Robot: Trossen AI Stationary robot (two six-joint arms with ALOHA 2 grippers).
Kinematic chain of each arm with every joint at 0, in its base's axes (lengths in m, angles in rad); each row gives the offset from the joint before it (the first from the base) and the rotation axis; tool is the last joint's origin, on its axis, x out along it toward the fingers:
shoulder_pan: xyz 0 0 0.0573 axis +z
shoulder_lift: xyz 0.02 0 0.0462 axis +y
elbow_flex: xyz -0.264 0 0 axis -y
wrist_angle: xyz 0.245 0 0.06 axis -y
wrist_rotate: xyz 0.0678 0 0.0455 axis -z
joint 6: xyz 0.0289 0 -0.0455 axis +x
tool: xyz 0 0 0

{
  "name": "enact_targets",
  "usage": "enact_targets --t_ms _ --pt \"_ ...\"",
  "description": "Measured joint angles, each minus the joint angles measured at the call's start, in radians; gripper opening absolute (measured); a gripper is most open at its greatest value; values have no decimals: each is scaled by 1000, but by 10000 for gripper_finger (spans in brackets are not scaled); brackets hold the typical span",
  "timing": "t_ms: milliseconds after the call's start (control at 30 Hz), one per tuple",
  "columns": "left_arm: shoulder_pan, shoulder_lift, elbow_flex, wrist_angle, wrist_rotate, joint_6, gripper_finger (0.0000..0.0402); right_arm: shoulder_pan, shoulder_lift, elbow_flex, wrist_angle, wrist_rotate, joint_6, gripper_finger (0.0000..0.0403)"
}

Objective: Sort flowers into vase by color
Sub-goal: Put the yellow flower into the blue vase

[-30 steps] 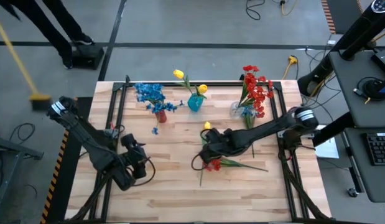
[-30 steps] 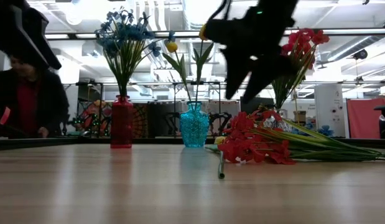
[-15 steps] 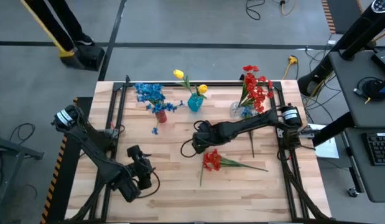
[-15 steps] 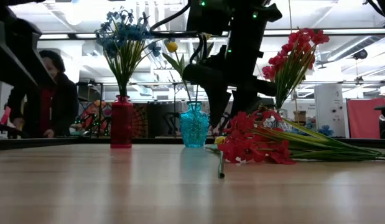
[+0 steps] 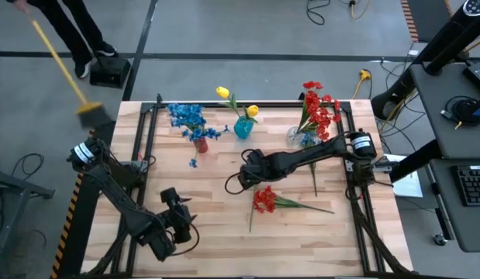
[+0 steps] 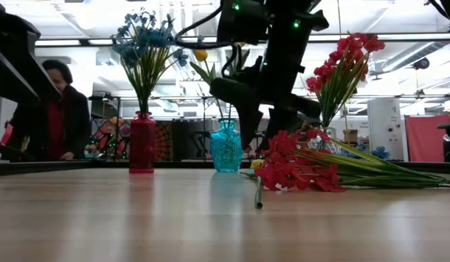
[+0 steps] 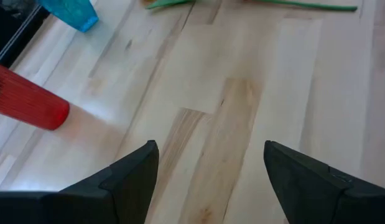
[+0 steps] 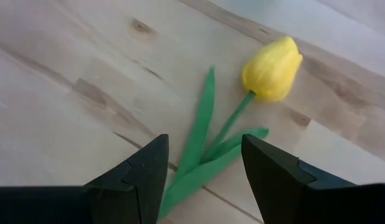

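1. My right gripper [image 8: 201, 171] hangs parted and empty over mid-table, its fingers straddling the stem of the yellow tulip [image 8: 273, 59] lying flat on the wood, not yet closed.
2. The stem runs lengthwise forward between my fingers, bloom farthest out, so I judge a straight drop and close should catch it.
3. My left gripper [image 7: 208, 180] waits spread and empty at the near-left, well apart; my right is nearer.
4. Only my right wrist view shows the tulip clearly; from above my arm hides most of it. The low view shows the blue vase [image 6: 227, 147] with yellow blooms.
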Motion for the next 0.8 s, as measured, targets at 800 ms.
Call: enact_targets --t_ms 800 --pt "-1 26 6 24 -9 -20 272 -3 0 -48 74 31 20 252"
